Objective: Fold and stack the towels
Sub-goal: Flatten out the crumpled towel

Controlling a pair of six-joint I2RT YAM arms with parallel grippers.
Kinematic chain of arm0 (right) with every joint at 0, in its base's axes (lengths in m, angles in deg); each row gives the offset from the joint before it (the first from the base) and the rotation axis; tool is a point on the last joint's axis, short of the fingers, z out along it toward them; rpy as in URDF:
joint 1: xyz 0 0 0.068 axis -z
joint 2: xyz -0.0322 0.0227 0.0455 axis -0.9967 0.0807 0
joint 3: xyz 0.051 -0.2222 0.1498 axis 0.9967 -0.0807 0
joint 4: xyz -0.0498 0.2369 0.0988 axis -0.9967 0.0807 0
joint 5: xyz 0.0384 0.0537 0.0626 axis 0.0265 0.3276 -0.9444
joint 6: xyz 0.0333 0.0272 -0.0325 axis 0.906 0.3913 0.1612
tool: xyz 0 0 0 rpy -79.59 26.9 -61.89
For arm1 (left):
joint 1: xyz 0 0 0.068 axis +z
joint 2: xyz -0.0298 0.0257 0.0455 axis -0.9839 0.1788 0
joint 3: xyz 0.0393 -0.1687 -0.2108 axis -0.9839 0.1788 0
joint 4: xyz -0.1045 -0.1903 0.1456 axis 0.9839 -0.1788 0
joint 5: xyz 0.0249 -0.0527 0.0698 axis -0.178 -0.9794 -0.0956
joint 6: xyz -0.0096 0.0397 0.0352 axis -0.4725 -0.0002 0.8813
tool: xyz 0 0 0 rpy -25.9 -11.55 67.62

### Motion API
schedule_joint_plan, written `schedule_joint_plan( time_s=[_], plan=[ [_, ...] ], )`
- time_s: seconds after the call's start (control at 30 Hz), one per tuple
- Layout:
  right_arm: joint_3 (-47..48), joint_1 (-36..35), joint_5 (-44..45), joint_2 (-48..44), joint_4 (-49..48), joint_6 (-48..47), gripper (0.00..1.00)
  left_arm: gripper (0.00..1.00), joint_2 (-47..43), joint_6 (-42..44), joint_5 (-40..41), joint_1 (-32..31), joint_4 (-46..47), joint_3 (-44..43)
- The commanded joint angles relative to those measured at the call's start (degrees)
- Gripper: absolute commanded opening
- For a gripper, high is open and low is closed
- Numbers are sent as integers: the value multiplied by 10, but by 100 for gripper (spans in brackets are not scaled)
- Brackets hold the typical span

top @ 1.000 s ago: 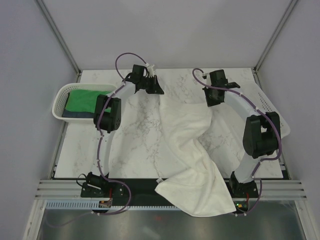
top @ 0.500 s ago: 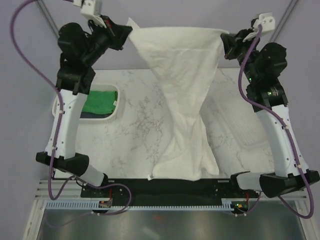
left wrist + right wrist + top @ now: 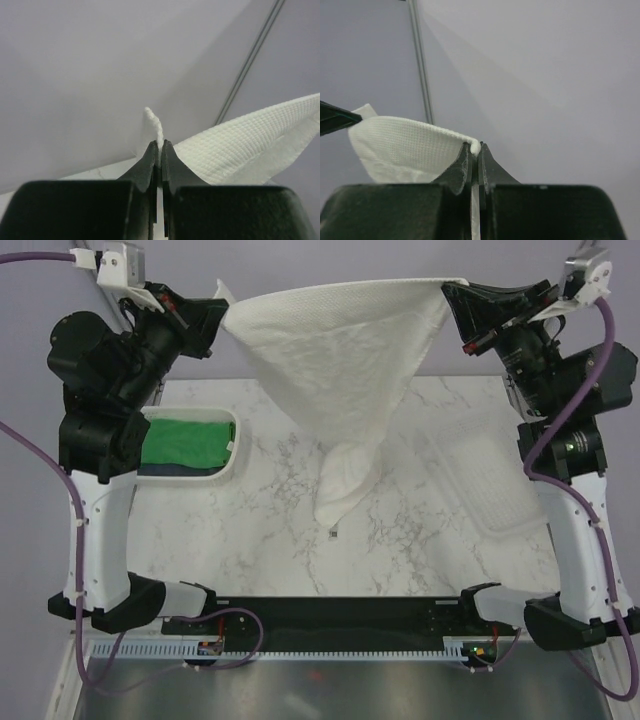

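Observation:
The large white towel (image 3: 335, 360) hangs stretched in the air between both grippers, high above the table; its lower end narrows to a bunched tail (image 3: 340, 490) just over the marble. My left gripper (image 3: 222, 308) is shut on its left top corner, which also shows in the left wrist view (image 3: 240, 145) beside that gripper (image 3: 160, 145). My right gripper (image 3: 450, 292) is shut on the right top corner, seen in the right wrist view (image 3: 410, 145) at that gripper (image 3: 475, 147). The green towel (image 3: 185, 440) lies on the navy towel (image 3: 170, 469) in the left basket.
A white perforated basket (image 3: 232, 450) stands at the table's left side and holds the two small towels. An empty white perforated basket stands at the right side. The marble table (image 3: 260, 530) ends at a black rail in front.
Both arms have risen and spread further apart, pulling the white towel taut. Its lower end has lifted off the front edge and now hangs over the middle of the table.

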Motion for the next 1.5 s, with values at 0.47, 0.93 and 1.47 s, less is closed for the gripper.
schedule_joint_plan(
  time_s=[0.47, 0.93, 1.47],
  plan=[
    [51, 11, -29, -203, 47, 67, 0, 2, -187, -150, -131, 11, -34, -41],
    [101, 11, 35, -58, 27, 25, 0, 2, -44, -61, -9, 13, -75, -112],
    [210, 31, 38, 420, -109, -53, 0, 2, 349, 49, 96, 43, 241, -136]
  ],
)
